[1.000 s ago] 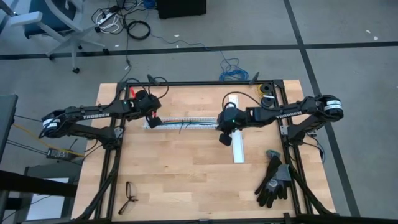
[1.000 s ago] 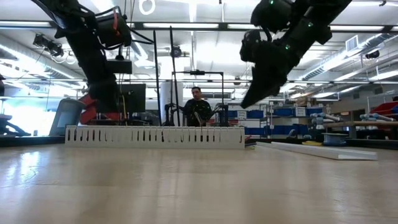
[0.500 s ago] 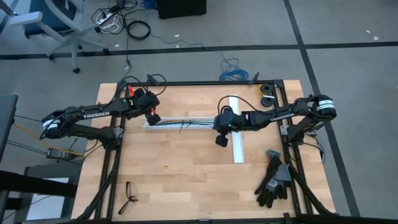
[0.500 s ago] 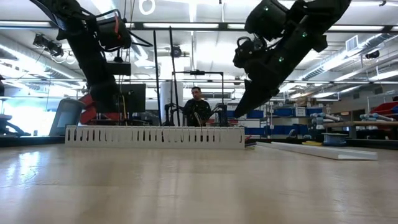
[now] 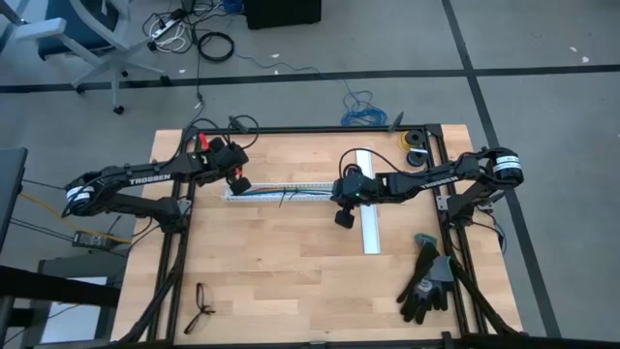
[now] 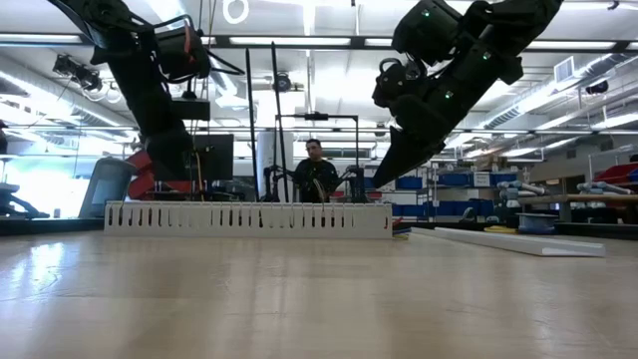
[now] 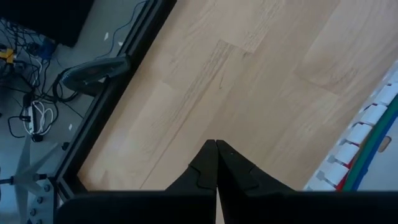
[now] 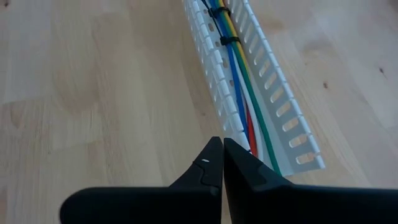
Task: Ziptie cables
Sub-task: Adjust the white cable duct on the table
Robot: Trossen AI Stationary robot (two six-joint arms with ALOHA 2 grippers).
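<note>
- the cables [image 8: 239,93] lie lengthwise inside the white slotted channel [image 5: 283,189], which sits toward the far edge of the desk [image 5: 281,271], roughly midway between its side edges.
- two black ties [image 8: 225,41] wrap the bundle inside the channel.
- left gripper [image 7: 216,146] hovers over bare wood just beside the channel's left end, fingers pressed together, holding nothing.
- right gripper [image 8: 222,144] hangs above the channel's right end, fingers pressed together, empty.
- a second white channel [image 5: 368,208] lies crosswise beside the right gripper.
- black gloves [image 5: 426,281] rest near the desk's right near corner.
</note>
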